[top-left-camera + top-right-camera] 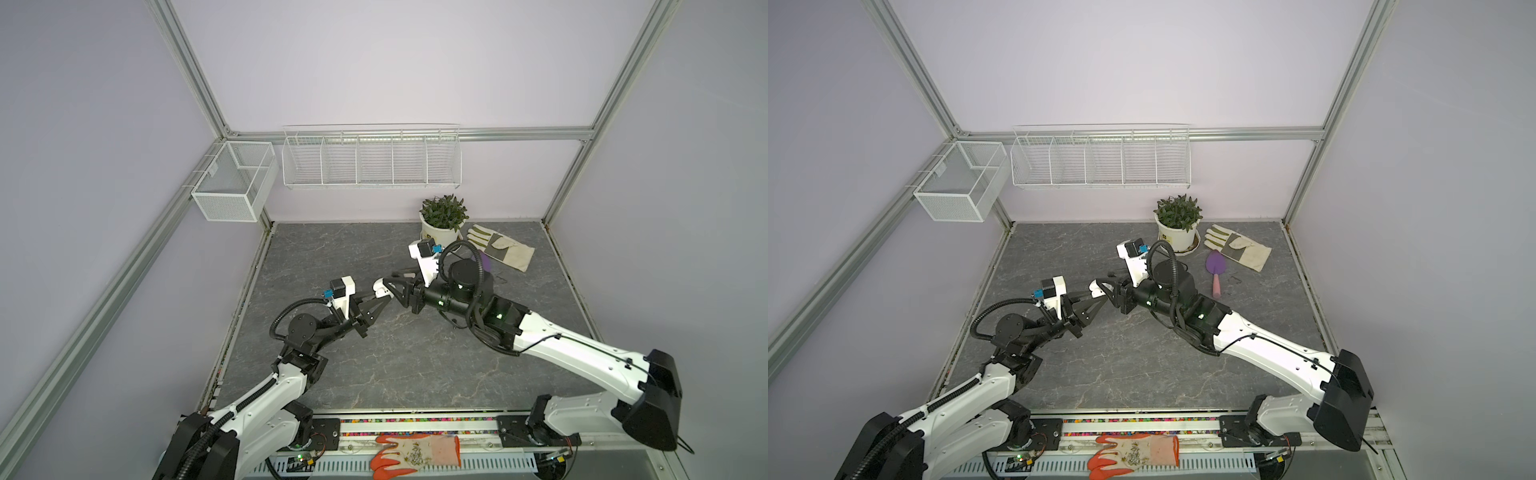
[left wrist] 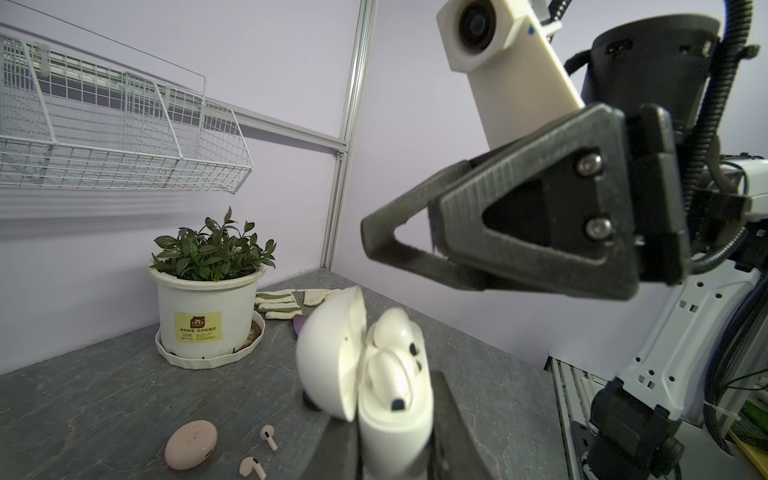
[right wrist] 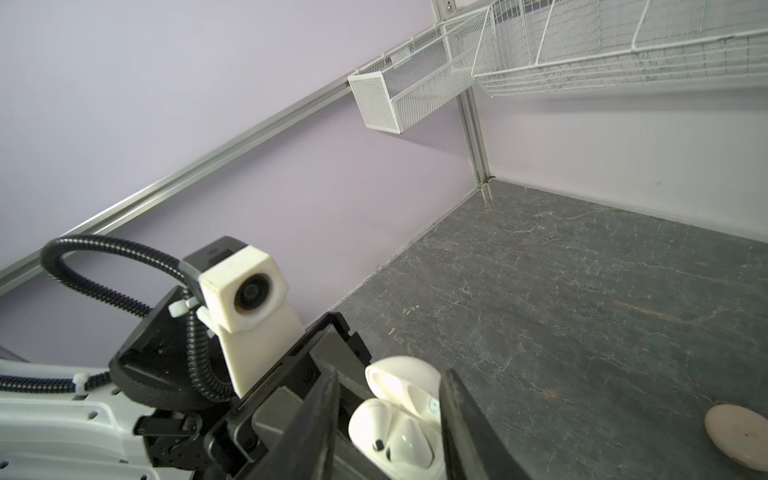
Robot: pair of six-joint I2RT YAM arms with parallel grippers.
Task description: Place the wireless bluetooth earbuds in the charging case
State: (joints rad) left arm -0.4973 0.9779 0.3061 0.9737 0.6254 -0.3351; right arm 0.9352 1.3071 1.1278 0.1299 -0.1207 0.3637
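Left gripper (image 2: 395, 451) clamped on white charging case (image 2: 392, 424), mid-worktop (image 2: 104, 395), lid open, two earbuds (image 2: 392, 370) seated; right gripper (image 3: 388, 374) jaws parted just over it; risk: a bump twists case, pops an earbud out

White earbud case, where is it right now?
The white earbud case is pinched in the left gripper and lifted off the table. It is near the middle in both top views, with the open right gripper hovering close to it.
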